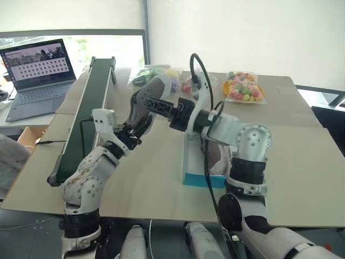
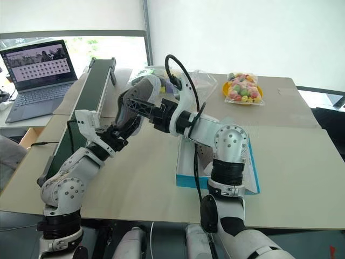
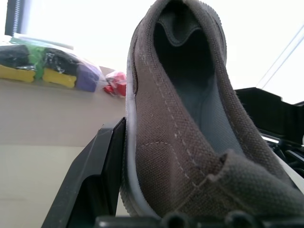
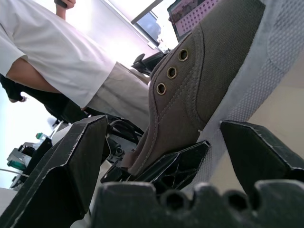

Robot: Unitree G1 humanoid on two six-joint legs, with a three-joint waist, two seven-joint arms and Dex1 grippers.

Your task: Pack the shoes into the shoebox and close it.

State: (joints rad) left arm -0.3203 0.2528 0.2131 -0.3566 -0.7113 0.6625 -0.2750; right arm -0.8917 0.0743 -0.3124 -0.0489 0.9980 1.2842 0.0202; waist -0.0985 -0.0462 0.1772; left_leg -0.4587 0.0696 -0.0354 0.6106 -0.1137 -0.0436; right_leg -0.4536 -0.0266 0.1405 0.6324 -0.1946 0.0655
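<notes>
The left hand (image 2: 119,131) is clamped on a grey-brown shoe (image 2: 133,102), lifted above the worktop (image 2: 145,178). The right hand (image 2: 141,108), fingers apart, straddles it beside the turquoise shoebox (image 2: 186,181).

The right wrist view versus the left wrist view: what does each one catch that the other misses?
Right wrist view alone: a person in a white shirt, the shoe's brass eyelets, and a laptop screen. Left wrist view alone: the shoe's dark inside and clear bags of colourful items. Both share the same grey-brown shoe, held up by the shut left end effector while the right end effector stands open beside it.
</notes>
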